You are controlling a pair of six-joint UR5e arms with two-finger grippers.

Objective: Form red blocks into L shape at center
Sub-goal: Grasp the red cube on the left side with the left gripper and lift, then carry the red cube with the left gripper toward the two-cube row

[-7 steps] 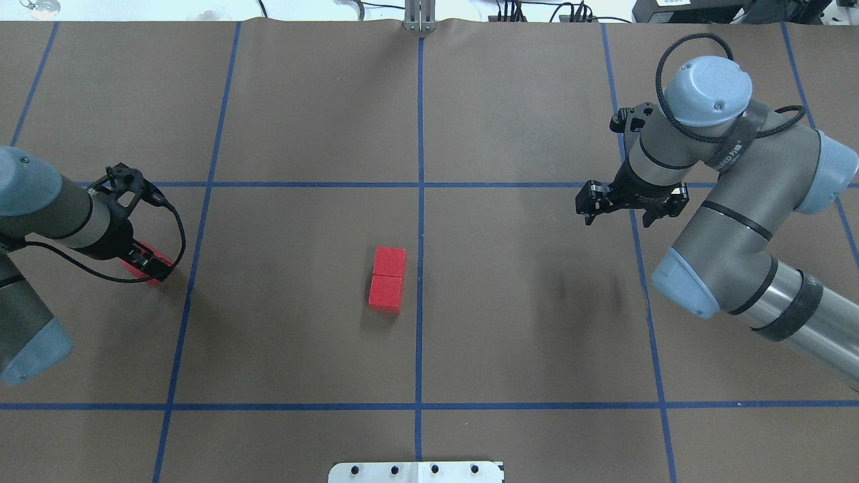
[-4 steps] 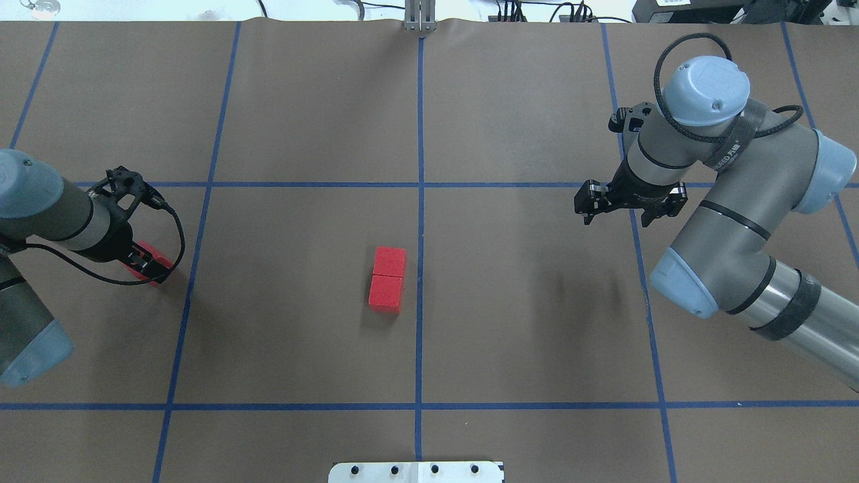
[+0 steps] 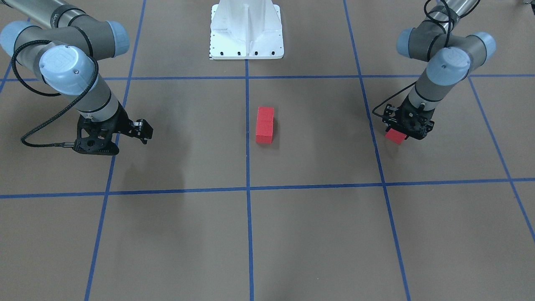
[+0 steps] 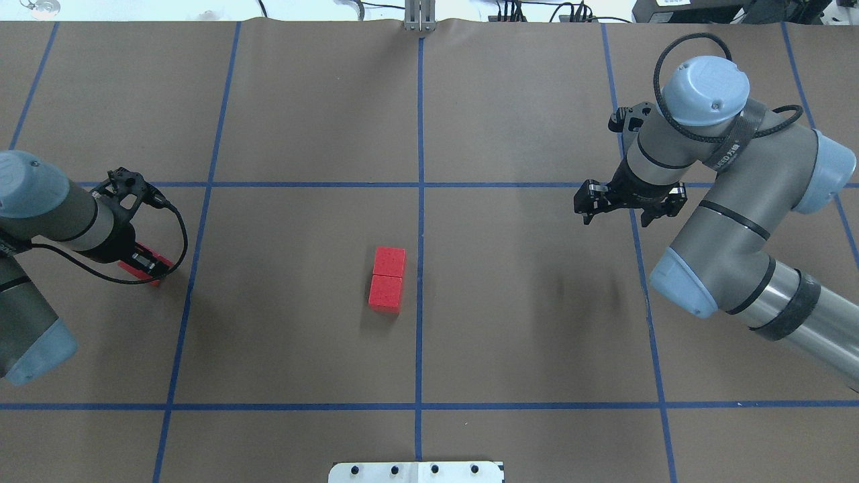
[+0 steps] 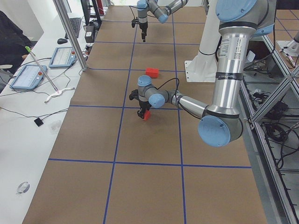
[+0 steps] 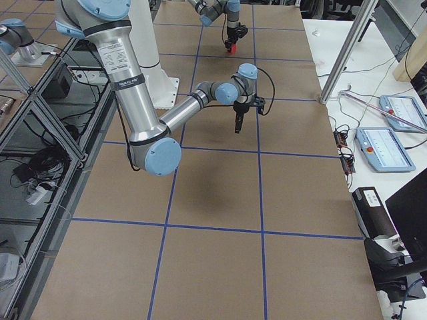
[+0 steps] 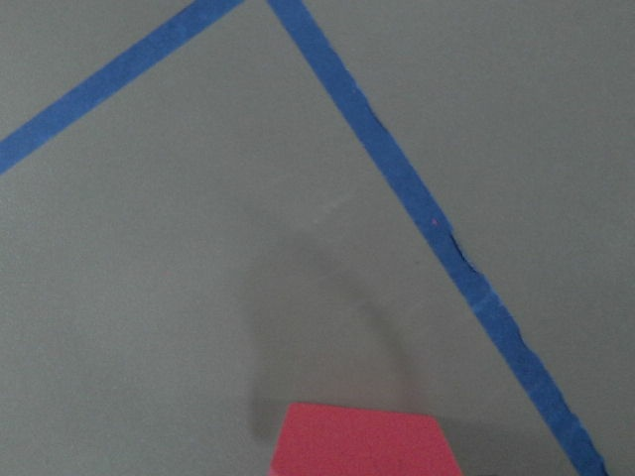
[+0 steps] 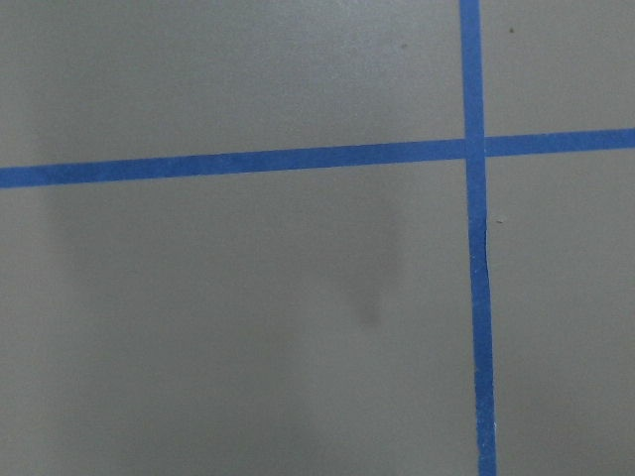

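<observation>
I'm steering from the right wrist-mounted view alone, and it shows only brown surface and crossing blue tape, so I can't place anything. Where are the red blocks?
Observer: In the overhead view, two red blocks sit touching in a straight two-block row, just left of the center tape line.
Operator: That's a bar, not an L. Where is the third one?
Observer: The third block is far out on the robot's left side, right at the fingertips of the left hand. I can't tell whether the hand is clamped on it.
</observation>
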